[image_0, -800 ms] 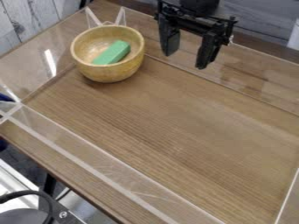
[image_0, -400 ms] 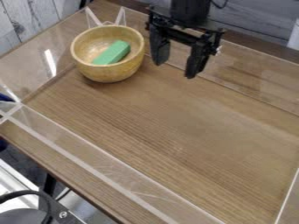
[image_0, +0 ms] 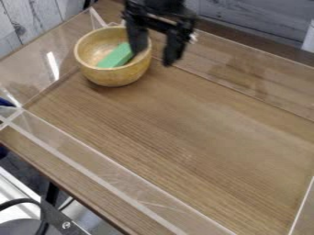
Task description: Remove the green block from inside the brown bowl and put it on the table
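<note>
The green block (image_0: 117, 56) lies inside the brown bowl (image_0: 103, 76), tilted against the inner side, its upper end partly hidden behind a black finger of the end effector (image_0: 153, 50). The bowl, light tan with a thick rim, sits upright near the far left corner of the wood-grain surface (image_0: 185, 138). The end effector, blurred, hangs over the bowl's right side with its fingers wide apart, one above the bowl's interior and the other to the right of the rim; whether either touches the bowl or block cannot be told. Clear plastic edging (image_0: 92, 170) runs along the left side of the surface. Beyond it, at the lower left, a black cable (image_0: 25, 201) curves. Grey wooden boards (image_0: 33, 20) stand at the upper left.
</note>
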